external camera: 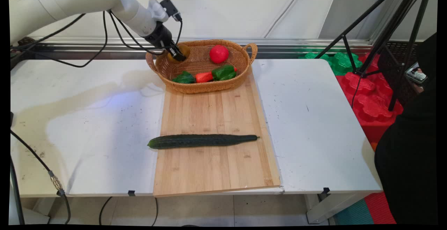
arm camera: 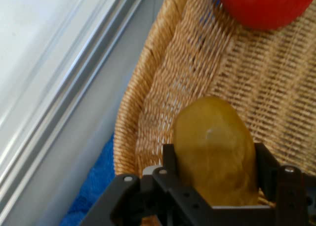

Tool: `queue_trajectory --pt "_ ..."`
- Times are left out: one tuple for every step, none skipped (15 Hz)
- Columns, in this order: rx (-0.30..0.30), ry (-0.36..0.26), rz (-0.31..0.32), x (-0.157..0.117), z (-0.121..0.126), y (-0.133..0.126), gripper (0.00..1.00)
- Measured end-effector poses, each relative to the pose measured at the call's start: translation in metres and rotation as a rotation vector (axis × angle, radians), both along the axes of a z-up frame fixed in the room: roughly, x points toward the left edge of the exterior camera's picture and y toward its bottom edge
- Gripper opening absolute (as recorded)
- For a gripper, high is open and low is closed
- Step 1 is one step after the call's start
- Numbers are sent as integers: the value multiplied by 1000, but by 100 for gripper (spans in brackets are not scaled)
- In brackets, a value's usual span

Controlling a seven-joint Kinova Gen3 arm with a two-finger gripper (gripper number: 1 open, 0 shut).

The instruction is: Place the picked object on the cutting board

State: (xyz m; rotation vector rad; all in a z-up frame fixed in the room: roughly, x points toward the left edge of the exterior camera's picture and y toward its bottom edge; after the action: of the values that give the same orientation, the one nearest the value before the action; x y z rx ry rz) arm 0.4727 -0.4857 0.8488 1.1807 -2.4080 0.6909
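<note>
End effector (external camera: 177, 55) pinching a brownish-yellow potato (arm camera: 216, 152) at the basket's (external camera: 206, 86) left end, fingers clamped on both sides. Tabletop (external camera: 87, 118) carries a cutting board (external camera: 213, 163); cucumber (external camera: 202, 141) lies across it. Tomato (external camera: 219, 53), green peppers (external camera: 223, 72) in basket

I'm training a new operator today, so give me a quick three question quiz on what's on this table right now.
1. True or false: the gripper is shut on the cucumber.
2. What does the wicker basket stand on: A) bare table, B) wooden board, C) floor?
3. Fill in: the red ball lies in the ____.

Key:
1. False; the gripper is shut on the brown potato, and the cucumber lies alone on the board.
2. B.
3. Basket, near the green peppers.
</note>
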Motion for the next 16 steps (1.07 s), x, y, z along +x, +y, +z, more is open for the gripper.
queue_trajectory --pt "-11 3 -4 0 5 3 0" --pt "-24 10 -10 1 11 7 0" --pt "-36 17 -17 2 17 11 0" --pt "-45 23 -24 4 23 16 0" --pt "-57 31 -35 6 29 22 0" --pt "-67 39 -48 9 36 28 0" --pt "-76 48 -60 11 42 34 0" --pt "-81 58 -73 12 47 39 0" --pt "-87 69 -85 14 52 44 0" --pt "-90 78 -96 16 56 48 0" --pt "-94 93 -112 18 62 54 0" --pt "-96 103 -125 19 66 59 0" --pt "-99 117 -145 22 72 65 0" --pt "-101 136 -173 24 78 72 0" --pt "-102 154 -206 26 84 79 0" --pt "-100 170 -236 27 89 85 0"
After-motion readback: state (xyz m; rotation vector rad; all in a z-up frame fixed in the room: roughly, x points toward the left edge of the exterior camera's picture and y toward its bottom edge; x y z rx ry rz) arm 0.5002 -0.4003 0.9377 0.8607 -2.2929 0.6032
